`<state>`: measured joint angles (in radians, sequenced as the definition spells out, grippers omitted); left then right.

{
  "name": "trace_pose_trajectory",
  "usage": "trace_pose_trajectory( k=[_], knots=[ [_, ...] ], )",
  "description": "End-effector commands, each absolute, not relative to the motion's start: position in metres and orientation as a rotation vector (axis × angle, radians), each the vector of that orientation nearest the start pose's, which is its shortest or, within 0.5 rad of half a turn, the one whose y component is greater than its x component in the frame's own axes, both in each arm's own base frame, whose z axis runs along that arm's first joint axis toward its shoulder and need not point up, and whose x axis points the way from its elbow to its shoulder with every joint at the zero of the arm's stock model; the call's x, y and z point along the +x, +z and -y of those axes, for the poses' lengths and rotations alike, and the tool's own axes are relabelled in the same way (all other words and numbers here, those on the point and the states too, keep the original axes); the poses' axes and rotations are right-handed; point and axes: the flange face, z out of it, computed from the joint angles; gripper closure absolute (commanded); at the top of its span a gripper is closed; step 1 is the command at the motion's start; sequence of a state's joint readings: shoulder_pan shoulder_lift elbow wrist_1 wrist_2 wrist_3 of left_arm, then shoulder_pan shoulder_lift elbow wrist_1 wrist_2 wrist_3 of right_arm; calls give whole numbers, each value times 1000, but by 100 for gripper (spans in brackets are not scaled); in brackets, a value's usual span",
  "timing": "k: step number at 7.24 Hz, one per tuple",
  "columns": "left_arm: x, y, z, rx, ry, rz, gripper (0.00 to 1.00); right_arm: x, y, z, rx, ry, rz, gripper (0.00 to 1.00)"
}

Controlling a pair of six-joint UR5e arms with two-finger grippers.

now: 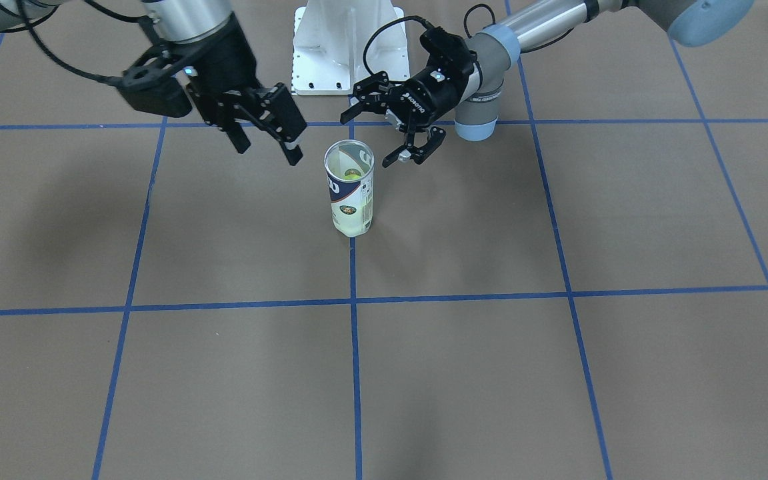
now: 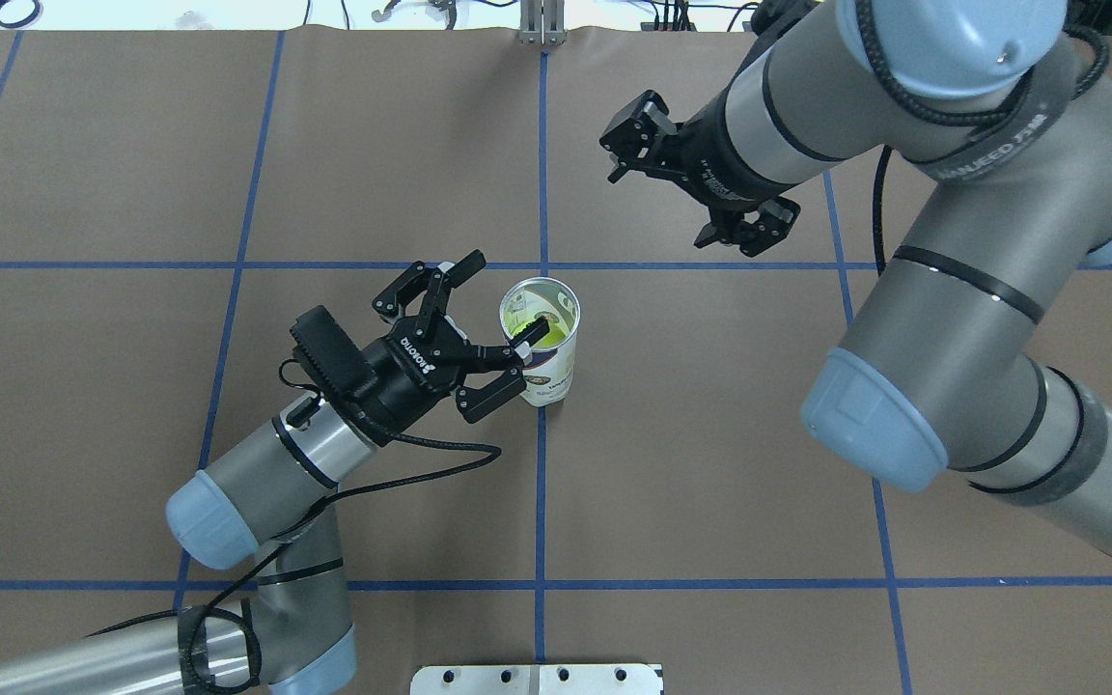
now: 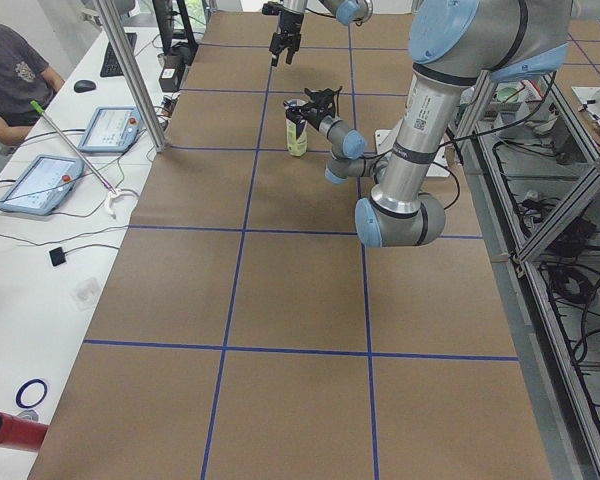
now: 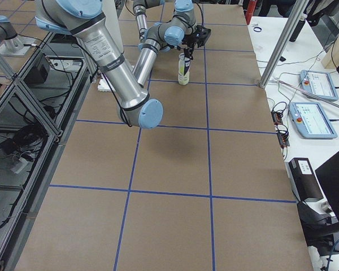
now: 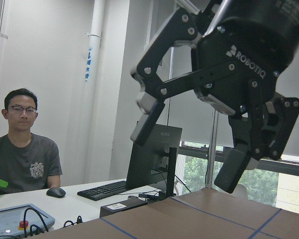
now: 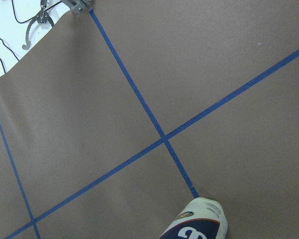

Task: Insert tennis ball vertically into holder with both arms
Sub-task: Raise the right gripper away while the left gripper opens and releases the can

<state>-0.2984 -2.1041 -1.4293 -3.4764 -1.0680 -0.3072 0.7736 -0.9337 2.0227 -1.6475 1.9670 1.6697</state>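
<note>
The holder [image 1: 351, 193] stands upright on the brown table by a blue tape crossing; it also shows in the overhead view [image 2: 544, 372]. A yellow-green tennis ball [image 1: 349, 175] shows inside it through the open top. My left gripper [image 2: 508, 294] is open and empty, held level at the can's rim height just beside it, one finger [image 2: 529, 335] overlapping the opening from above; it is also in the front view [image 1: 371, 137]. My right gripper [image 1: 269, 155] is open and empty, raised above the table on the can's other side, apart from it. The right wrist view shows only the can's lower part [image 6: 197, 224].
The white pedestal base [image 1: 349, 47] stands behind the can on the robot's side. Blue tape lines [image 1: 353, 347] grid the table. A side desk with tablets [image 3: 40, 185] and a seated operator [image 3: 10, 75] lies beyond the table's far edge.
</note>
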Motion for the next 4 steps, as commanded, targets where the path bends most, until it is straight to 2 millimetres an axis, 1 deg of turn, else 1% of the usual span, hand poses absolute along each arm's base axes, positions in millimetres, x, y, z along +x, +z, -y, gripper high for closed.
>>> trace_pose_trajectory(
  k=[1, 2, 3, 4],
  knots=[
    [455, 271, 331, 1710, -38, -1362, 5, -311, 146, 476, 10, 561, 1049, 0],
    [432, 304, 342, 1698, -32, -1300, 13, -303, 153, 481, 18, 564, 1038, 0],
    [409, 334, 356, 1696, -50, -1210, 17, -296, 170, 485, 35, 541, 1011, 0],
    [393, 351, 366, 1697, -134, -1112, 17, -291, 195, 490, 59, 492, 966, 0]
  ],
)
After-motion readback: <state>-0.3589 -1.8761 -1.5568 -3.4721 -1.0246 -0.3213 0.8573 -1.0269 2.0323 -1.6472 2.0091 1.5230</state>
